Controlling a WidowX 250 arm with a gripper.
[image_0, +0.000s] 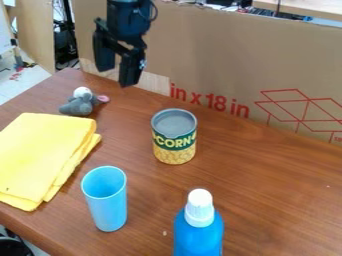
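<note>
The black gripper (117, 75) hangs above the table's back left part, open, with a gap between its two fingers and nothing between them. Below it and to the left, a small grey plush toy (80, 102) with a white patch and a pink part lies on the table. To the right and nearer the camera stands a corn can (174, 137), upright. A folded yellow cloth (43, 155) lies at the left. An upright light blue cup (107, 202) stands near the front. At the front edge of the view is a blue bottle (199, 227) with a white cap.
The brown wooden table (267, 185) carries all these objects. A tall cardboard sheet (220, 55) with red markings stands along the table's back edge, close behind the gripper. The table's left edge runs past the cloth.
</note>
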